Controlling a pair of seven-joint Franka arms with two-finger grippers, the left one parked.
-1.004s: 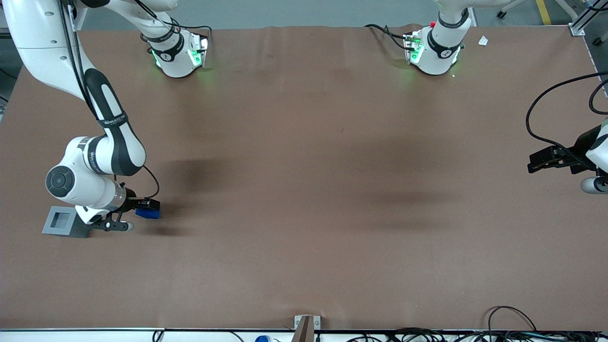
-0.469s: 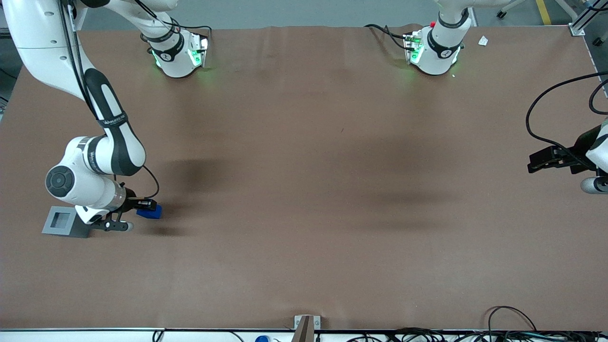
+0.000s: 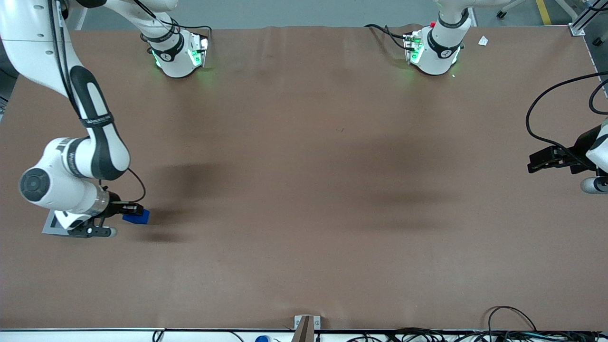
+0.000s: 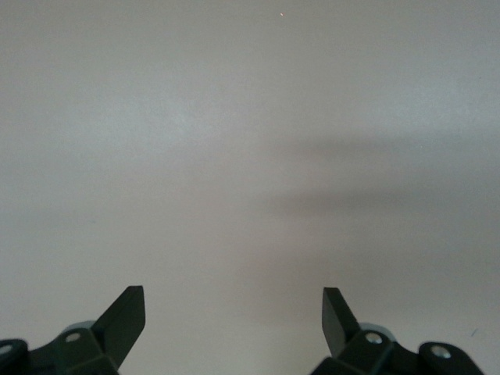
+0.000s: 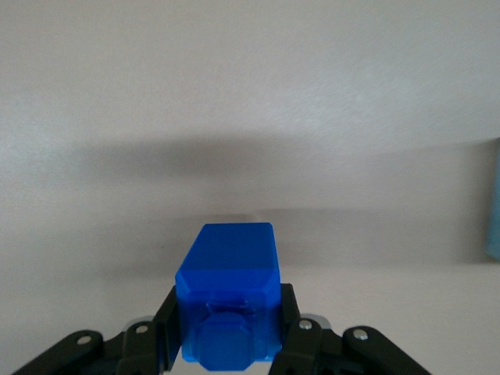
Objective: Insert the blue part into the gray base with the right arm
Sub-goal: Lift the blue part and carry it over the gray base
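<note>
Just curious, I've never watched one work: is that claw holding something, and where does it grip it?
The gripper pinches the blue part by its two flanks.

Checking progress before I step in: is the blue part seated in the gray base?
No, the gripper holds the blue part beside the gray base.

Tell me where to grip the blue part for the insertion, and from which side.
By its two flat side faces, as the gripper does now: shut on the blue part, one finger on each face. That leaves its end clear for the gray base.
</note>
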